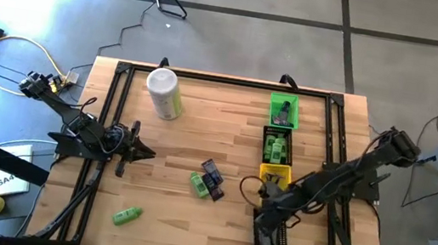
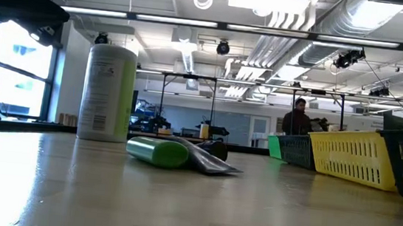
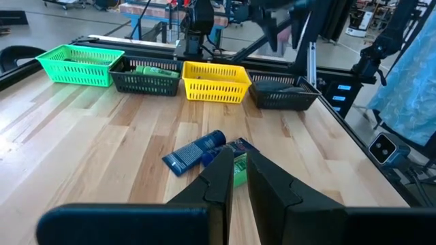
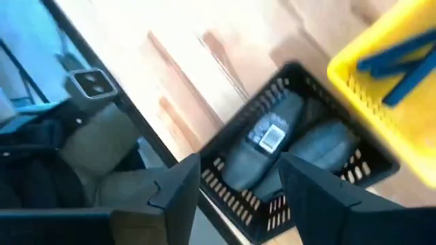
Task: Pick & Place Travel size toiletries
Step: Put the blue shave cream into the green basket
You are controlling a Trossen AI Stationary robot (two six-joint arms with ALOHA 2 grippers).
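I have the right claw [image 4: 235, 184] above the black basket [image 1: 270, 237] at the lower right of the overhead picture. Its fingers stand apart with nothing between them, and through the gap I see two dark grey tubes [image 4: 272, 139] lying in that basket. I judge this to be a drop-off: the baskets run in a row up the right side of the desk [image 1: 194, 119] so each sort of toiletry gets its own home.

The yellow basket [image 1: 274, 174] sits just above the black one. The wrist picture shows blue sticks [image 4: 402, 64] in it, though I cannot tell what they are. Above it, the dark basket [image 1: 277, 145] holds green bottles [image 1: 276, 150], and the green basket [image 1: 283, 109] at the top has something dark inside that is too small to name.

The left claw [image 3: 235, 180] waits at the left middle of the desk, fingers nearly together and holding nothing. It points toward the loose cluster at desk centre: a blue tube [image 3: 194, 151], a green bottle [image 1: 199, 185] and a dark tube [image 1: 213, 173] lying against one another. One more green bottle [image 1: 128, 215] lies alone at the lower left. The tall pale can [image 1: 164, 92] with a white lid stands at the upper left.

From overhead, the right arm covers part of the black basket, so I cannot count its contents. In the table-height picture only the left claw shows, and the cluster overlaps into one low heap.
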